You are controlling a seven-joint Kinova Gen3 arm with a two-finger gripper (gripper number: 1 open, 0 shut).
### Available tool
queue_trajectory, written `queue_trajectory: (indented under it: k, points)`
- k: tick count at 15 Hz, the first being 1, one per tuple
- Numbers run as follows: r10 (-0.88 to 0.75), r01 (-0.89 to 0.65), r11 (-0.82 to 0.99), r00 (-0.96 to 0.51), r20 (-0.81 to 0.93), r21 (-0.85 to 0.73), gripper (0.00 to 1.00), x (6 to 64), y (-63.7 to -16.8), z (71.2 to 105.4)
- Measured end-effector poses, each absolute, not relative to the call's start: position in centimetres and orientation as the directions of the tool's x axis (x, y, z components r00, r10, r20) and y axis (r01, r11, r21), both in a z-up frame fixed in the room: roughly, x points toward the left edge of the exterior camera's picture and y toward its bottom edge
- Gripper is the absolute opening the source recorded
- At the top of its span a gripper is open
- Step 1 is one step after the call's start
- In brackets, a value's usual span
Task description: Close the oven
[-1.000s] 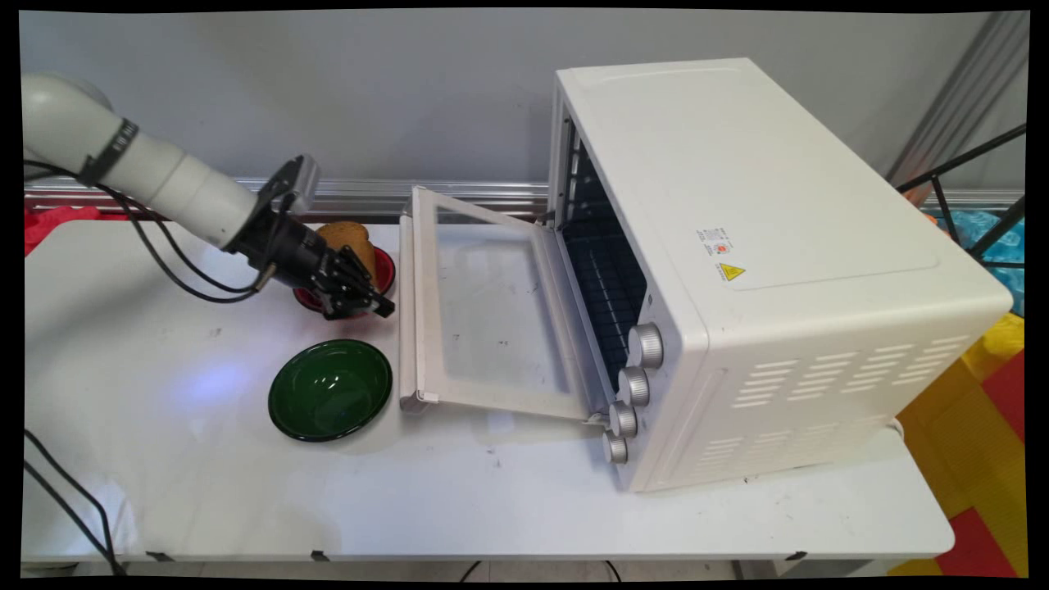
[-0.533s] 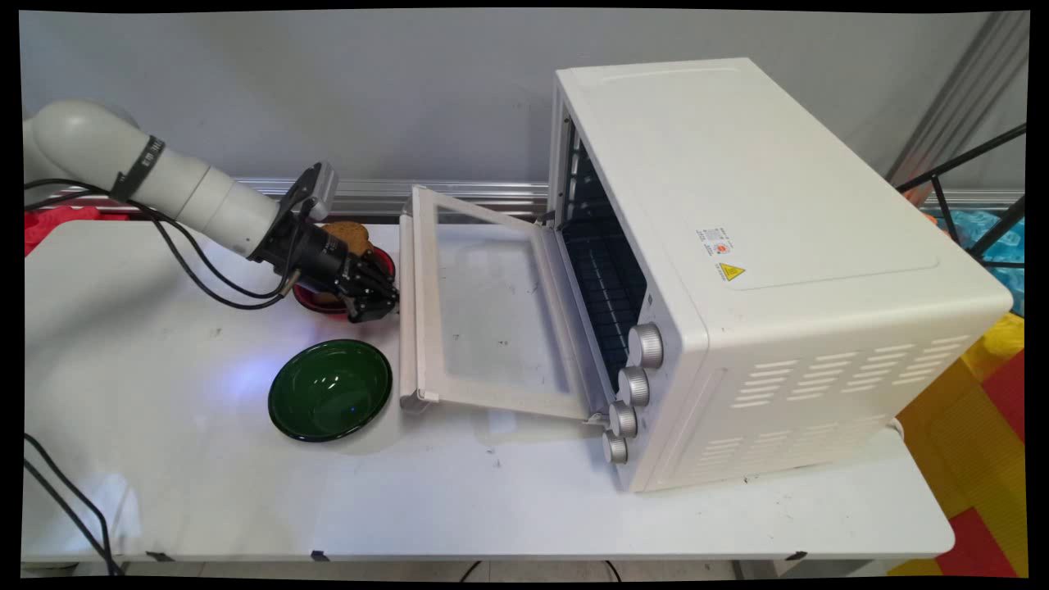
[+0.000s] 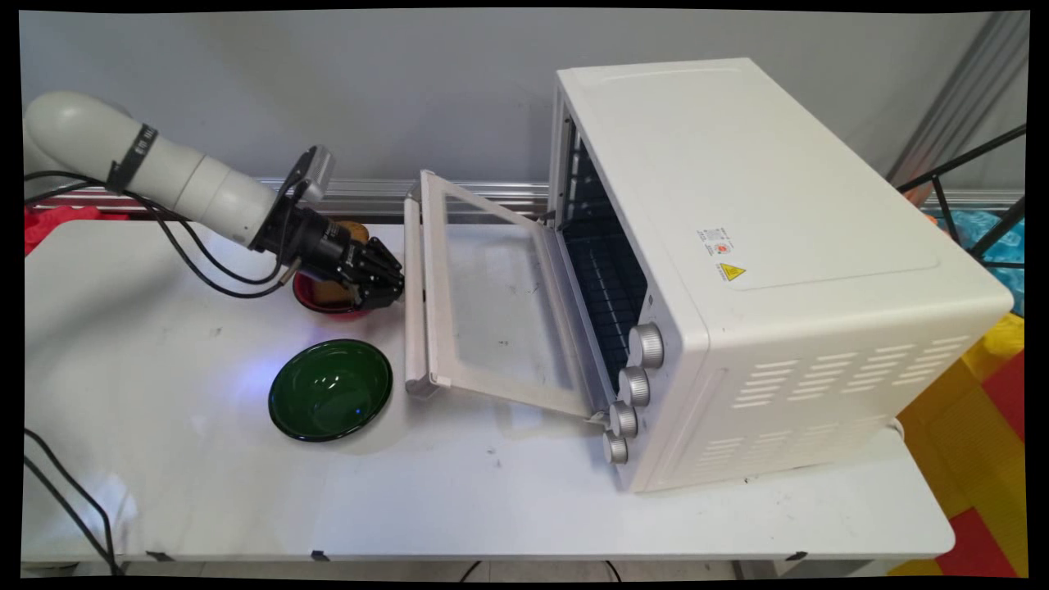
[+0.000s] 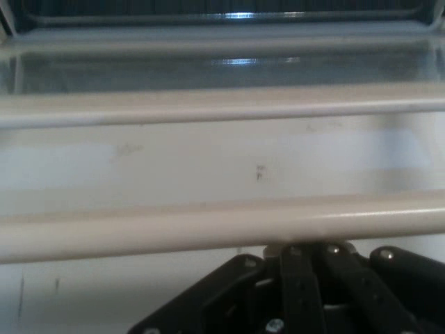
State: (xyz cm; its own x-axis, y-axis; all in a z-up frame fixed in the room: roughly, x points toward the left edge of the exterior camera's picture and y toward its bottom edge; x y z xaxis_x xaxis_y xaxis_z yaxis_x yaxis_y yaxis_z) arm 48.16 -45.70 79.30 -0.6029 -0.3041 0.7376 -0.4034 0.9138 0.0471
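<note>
Desk (image 3: 205, 492) of white carries everything here. Nearest on it sits a green bowl (image 3: 330, 390), which holds nothing. Just right of the bowl and beyond it, the oven door (image 3: 492, 303) hangs partly open, tilted up from flat, hinged along the oven's open front. Its handle bar (image 3: 415, 295) runs from near to far along the door's free left edge; in the hand view that same handle bar (image 4: 208, 226) crosses the picture from side to side, just above the black linkage.

The tool (image 3: 392, 284) is pressed close against the handle bar at about its middle. Its fingers look drawn together under the bar, though they do not clasp it. The white arm (image 3: 164, 176) reaches in from the upper left, sloping down and rightward, with black cables looping beneath it.

Behind the tool, a red bowl (image 3: 321, 297) holds a brown piece of bread (image 3: 354, 230), mostly hidden by the wrist. The white oven (image 3: 762, 270) stands to the right, its dark rack visible inside, four knobs (image 3: 629, 401) on its near front edge.
</note>
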Motion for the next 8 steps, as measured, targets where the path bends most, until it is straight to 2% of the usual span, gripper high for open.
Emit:
queue_trajectory:
  k: [8]
  points:
    - [-0.263, -0.386, 0.922, -0.566, 0.781, 0.032, 0.00, 47.5, -46.4, 82.7]
